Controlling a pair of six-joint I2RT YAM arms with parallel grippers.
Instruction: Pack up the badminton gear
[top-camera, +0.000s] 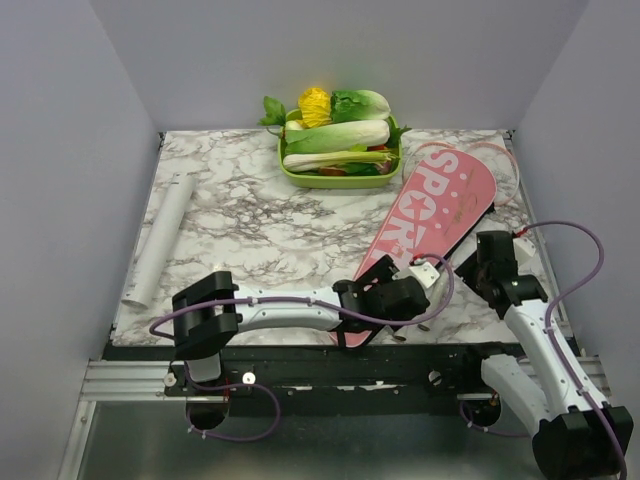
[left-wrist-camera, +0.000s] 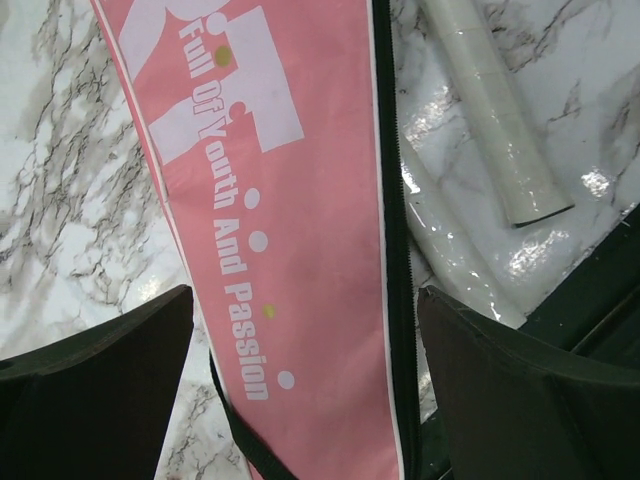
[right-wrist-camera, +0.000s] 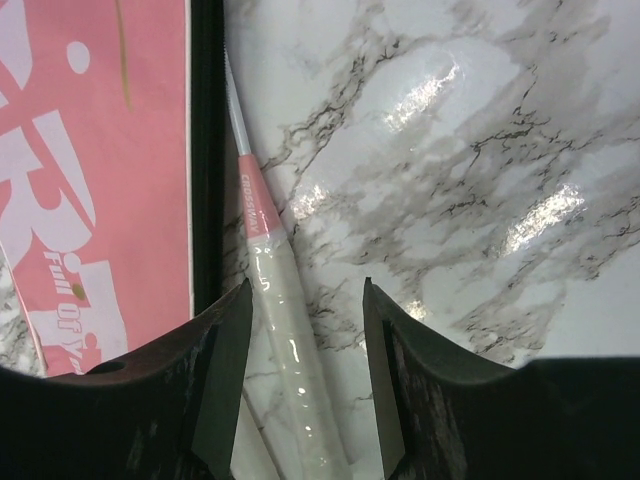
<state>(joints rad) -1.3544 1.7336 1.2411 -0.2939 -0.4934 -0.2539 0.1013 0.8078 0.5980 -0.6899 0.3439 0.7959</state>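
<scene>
One smooth white cylindrical tube (top-camera: 160, 240) is laid along the left edge of the marbled table (top-camera: 260, 230). One flat pink fabric cover bag (top-camera: 430, 215), black-trimmed, is stretched diagonally right of centre, its narrow end straddled by the wide-spread fingers of the left gripper (left-wrist-camera: 305, 300). One pale taped racket handle (right-wrist-camera: 285, 330) is seen just beside it, between the half-parted fingers of the right gripper (right-wrist-camera: 306, 290); contact cannot be told.

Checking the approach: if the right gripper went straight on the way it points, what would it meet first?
Probably the racket handle, lying on the marble table between the right gripper's open jaws; depth is unclear.
</scene>
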